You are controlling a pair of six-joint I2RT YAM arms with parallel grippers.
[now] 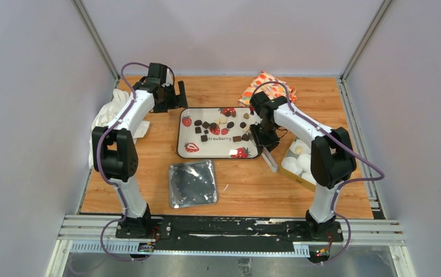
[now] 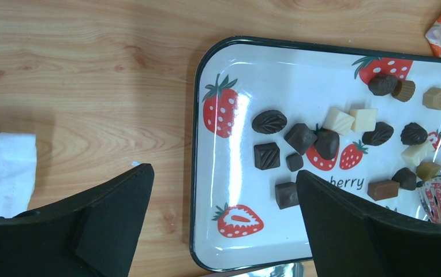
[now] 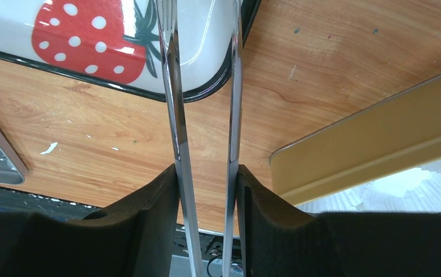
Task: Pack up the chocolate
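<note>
Several small chocolates [image 1: 205, 125], mostly dark brown with a few cream and tan, lie on a white strawberry-print tray [image 1: 180, 135]. They show up close in the left wrist view [image 2: 266, 156]. My left gripper [image 2: 224, 171] is open and empty, hovering over the tray's [image 2: 218, 69] left edge; in the top view it [image 1: 172, 95] is at the tray's far left corner. My right gripper [image 3: 206, 170] is shut on metal tongs [image 3: 175, 115] at the tray's right edge [image 1: 264, 138]. The tongs' tips [image 2: 440, 199] rest near a tan piece; what they hold is unclear.
A gold box [image 1: 299, 161] with white pleated paper cups [image 3: 403, 187] sits right of the tray. A shiny silver tray [image 1: 192, 183] lies in front. A white cloth [image 1: 105, 115] is at the left and an orange patterned wrapper [image 1: 267, 86] at the back.
</note>
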